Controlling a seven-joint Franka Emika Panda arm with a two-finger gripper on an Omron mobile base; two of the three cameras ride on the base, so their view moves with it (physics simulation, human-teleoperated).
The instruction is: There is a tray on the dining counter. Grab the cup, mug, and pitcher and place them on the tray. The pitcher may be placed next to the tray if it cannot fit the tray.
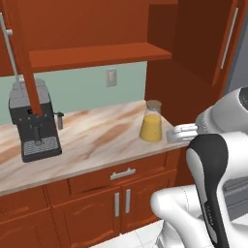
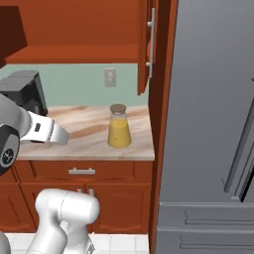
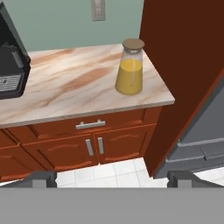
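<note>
arm's hanging back from the counter, gripper (image 3: 112, 179) wide open holding nothing, pitcher (image 3: 130, 68) ahead, coffee machine (image 3: 11, 65) cut off

A black coffee machine (image 1: 35, 123) stands on the marbled counter (image 1: 92, 138) to the left of a wall outlet (image 1: 112, 77).

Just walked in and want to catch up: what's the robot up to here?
The robot arm faces a marbled counter where a glass pitcher of orange liquid stands upright near the right end, lid on. The gripper is open, empty, and well short of the pitcher. A coffee machine sits at the counter's other end. Nothing is being held yet; it looks set to reach for the pitcher.
</note>
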